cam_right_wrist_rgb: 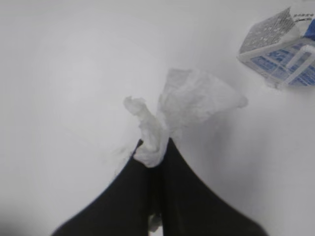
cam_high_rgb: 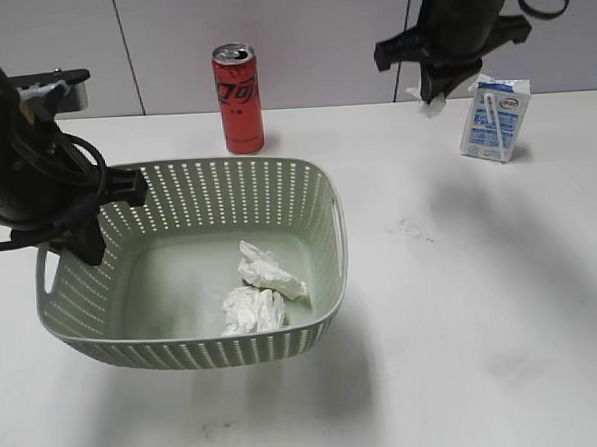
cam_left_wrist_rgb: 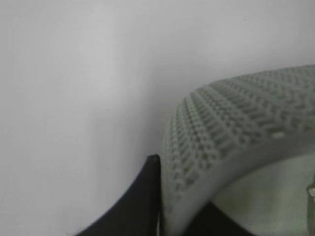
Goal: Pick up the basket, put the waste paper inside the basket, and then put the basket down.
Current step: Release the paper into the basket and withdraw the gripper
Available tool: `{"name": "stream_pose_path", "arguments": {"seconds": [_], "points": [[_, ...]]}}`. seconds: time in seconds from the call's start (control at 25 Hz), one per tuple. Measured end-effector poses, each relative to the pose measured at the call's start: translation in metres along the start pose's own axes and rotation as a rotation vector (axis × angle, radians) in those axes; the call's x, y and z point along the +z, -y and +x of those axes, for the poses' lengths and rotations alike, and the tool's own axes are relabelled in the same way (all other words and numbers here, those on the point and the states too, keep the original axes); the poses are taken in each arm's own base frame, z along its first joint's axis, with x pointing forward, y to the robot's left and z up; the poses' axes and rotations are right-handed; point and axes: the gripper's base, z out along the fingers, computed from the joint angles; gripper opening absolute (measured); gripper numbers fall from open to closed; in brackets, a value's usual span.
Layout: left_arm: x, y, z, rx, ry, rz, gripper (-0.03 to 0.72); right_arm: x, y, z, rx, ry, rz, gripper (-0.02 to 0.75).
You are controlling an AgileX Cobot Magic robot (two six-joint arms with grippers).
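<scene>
The pale green basket (cam_high_rgb: pixel 306 183) hangs tilted above the table at centre left. My left gripper (cam_high_rgb: pixel 84 240) is shut on its left rim, and the wrist view shows the slotted wall (cam_left_wrist_rgb: pixel 221 123) pinched between the black fingers (cam_left_wrist_rgb: pixel 165 196). Two white waste paper wads (cam_high_rgb: pixel 271 270) (cam_high_rgb: pixel 253 311) lie inside the basket. My right gripper (cam_high_rgb: pixel 434 94) is high at the back right, shut on a third waste paper wad (cam_right_wrist_rgb: pixel 192 103), which hangs from the fingertips (cam_right_wrist_rgb: pixel 156 147) above the table.
A red drink can (cam_high_rgb: pixel 239 98) stands just behind the basket. A white-and-blue drink carton (cam_high_rgb: pixel 494 119) stands at the back right, close to the right gripper, and shows in the right wrist view (cam_right_wrist_rgb: pixel 283 46). The white table (cam_high_rgb: pixel 484 324) extends to the right and front.
</scene>
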Motion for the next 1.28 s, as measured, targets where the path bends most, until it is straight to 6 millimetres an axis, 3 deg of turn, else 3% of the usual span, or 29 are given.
{"name": "stream_pose_path", "arguments": {"seconds": [0.08,0.28,0.36,0.48,0.56,0.68,0.8,0.88,0.96,1.12,1.16,1.28], "points": [[0.0,0.0,0.0,0.0,0.0,0.0,0.006,-0.042,-0.016,0.007,-0.069,0.017,-0.083,0.003],[0.0,0.0,0.0,-0.002,-0.004,0.001,0.006,-0.117,-0.071,0.039,-0.232,0.1,-0.24,0.003],[0.0,0.0,0.001,-0.002,-0.006,0.002,0.006,-0.143,-0.091,0.057,-0.297,0.128,-0.283,0.003],[0.0,0.0,0.001,-0.005,-0.011,0.004,0.006,-0.16,-0.122,0.09,-0.399,0.114,-0.337,0.003],[0.0,0.001,0.002,-0.008,-0.017,0.007,0.006,-0.157,-0.143,0.113,-0.465,0.065,-0.366,0.002],[0.0,0.001,0.002,-0.011,-0.026,0.009,0.006,-0.134,-0.166,0.14,-0.52,0.04,-0.395,0.002],[0.0,0.001,0.003,-0.012,-0.037,0.007,0.006,-0.106,-0.178,0.155,-0.506,0.061,-0.433,0.012],[0.0,0.001,0.004,-0.012,-0.044,0.006,0.006,-0.093,-0.18,0.16,-0.481,0.074,-0.451,0.062],[0.0,0.001,0.004,-0.012,-0.046,0.005,0.006,-0.087,-0.18,0.161,-0.471,0.091,-0.455,0.174],[0.0,0.0,0.004,-0.012,-0.046,0.005,0.006,-0.086,-0.181,0.16,-0.464,0.107,-0.461,0.54],[0.0,0.0,0.004,-0.012,-0.046,0.005,0.006,-0.086,-0.181,0.16,-0.463,0.106,-0.461,0.59],[0.0,0.001,0.004,-0.012,-0.047,0.005,0.006,-0.086,-0.181,0.16,-0.445,0.102,-0.461,0.626]]}}
